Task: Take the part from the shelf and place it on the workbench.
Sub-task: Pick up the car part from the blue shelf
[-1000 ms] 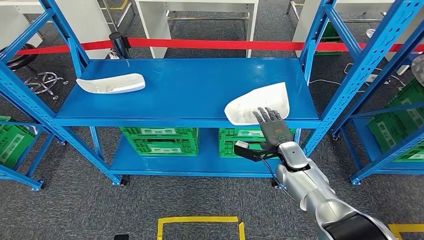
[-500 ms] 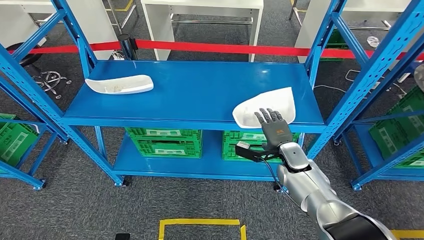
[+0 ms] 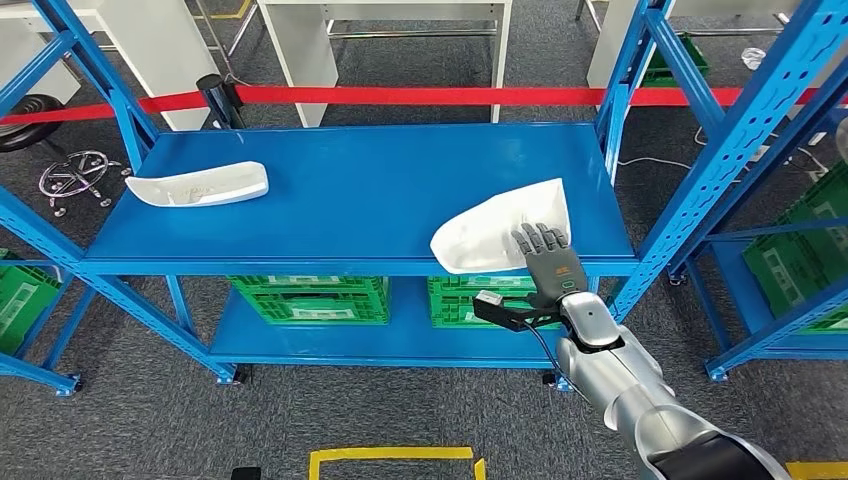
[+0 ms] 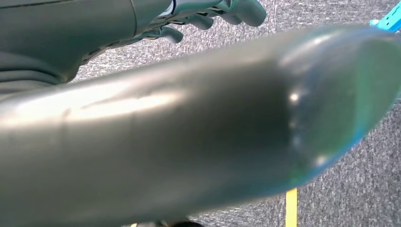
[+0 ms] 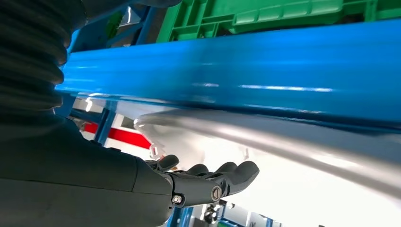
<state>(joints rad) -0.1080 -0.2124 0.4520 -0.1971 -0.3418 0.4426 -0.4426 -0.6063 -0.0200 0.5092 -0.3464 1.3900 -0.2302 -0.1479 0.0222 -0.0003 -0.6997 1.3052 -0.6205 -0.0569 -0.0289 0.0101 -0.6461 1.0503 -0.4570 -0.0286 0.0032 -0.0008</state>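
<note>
The right robot hand [image 3: 548,262] reaches up to the front edge of the blue shelf [image 3: 360,190], fingers [image 3: 537,240] spread apart and laid flat over the near edge of a white curved part [image 3: 500,228]. The part lies on the shelf's top level directly ahead of that hand, its rounded end jutting slightly past the shelf lip to the hand's left. From the right wrist view, the fingers [image 5: 222,175] stretch out alongside the pale part [image 5: 302,156] without wrapping around it, so the hand touches rather than grips it. A second white part [image 3: 197,187] lies well apart, far to the hand's left on the same level. Below the hand, green crates [image 3: 310,298] sit on the shelf's lower level. The left robot hand [image 4: 208,14] shows its fingers curled loosely above grey carpet, holding nothing visible; whether they are fully closed I cannot tell.
</note>
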